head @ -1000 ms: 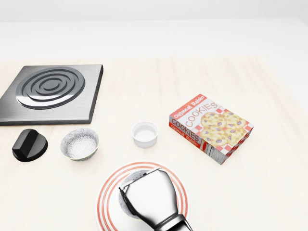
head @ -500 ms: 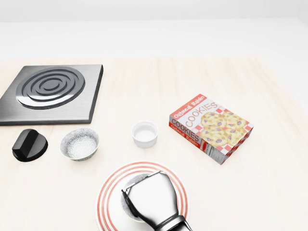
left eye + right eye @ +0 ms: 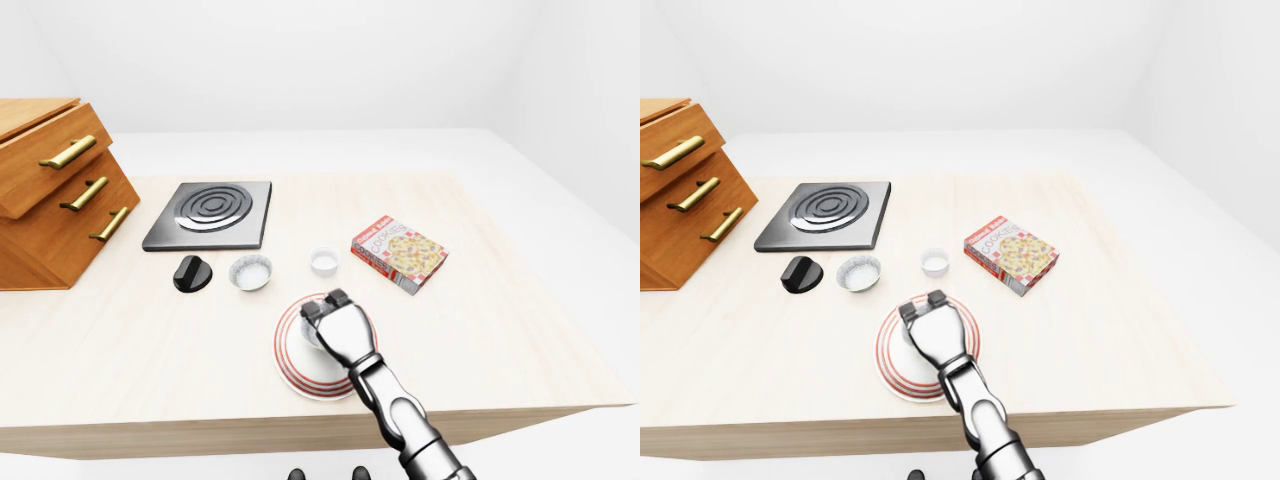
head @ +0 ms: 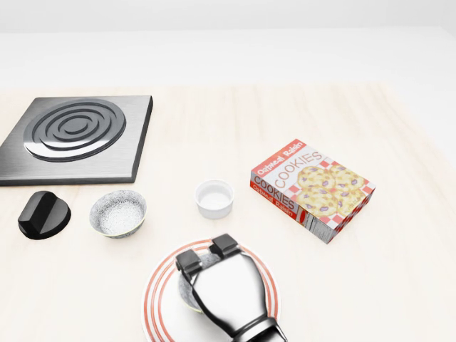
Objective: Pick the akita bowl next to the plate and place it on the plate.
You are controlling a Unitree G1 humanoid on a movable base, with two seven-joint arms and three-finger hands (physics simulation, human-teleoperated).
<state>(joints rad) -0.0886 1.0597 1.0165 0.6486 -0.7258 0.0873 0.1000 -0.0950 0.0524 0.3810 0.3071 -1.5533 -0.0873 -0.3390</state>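
The red-striped white plate [image 4: 158, 288] lies at the bottom middle of the head view. The speckled grey akita bowl [image 4: 186, 291] rests upright on it, mostly covered by my right hand; only its left rim shows. My right hand [image 4: 206, 254] reaches in from the bottom edge and hovers over the bowl. Its dark fingertips [image 4: 189, 262] are spread and raised off the rim, so the hand is open. My left hand is in none of the views.
A second speckled bowl [image 4: 118, 212] and a black knob [image 4: 44, 214] sit left of the plate. A white ramekin [image 4: 214, 198] and a cookie box [image 4: 312, 189] lie above and to the right, a stove plate [image 4: 75, 135] top left. Wooden drawers [image 3: 50, 190] stand far left.
The right hand's fingers, curled round the bowl's rim before, have unfolded and lifted off it. The bowl stays on the plate. The camera has not moved.
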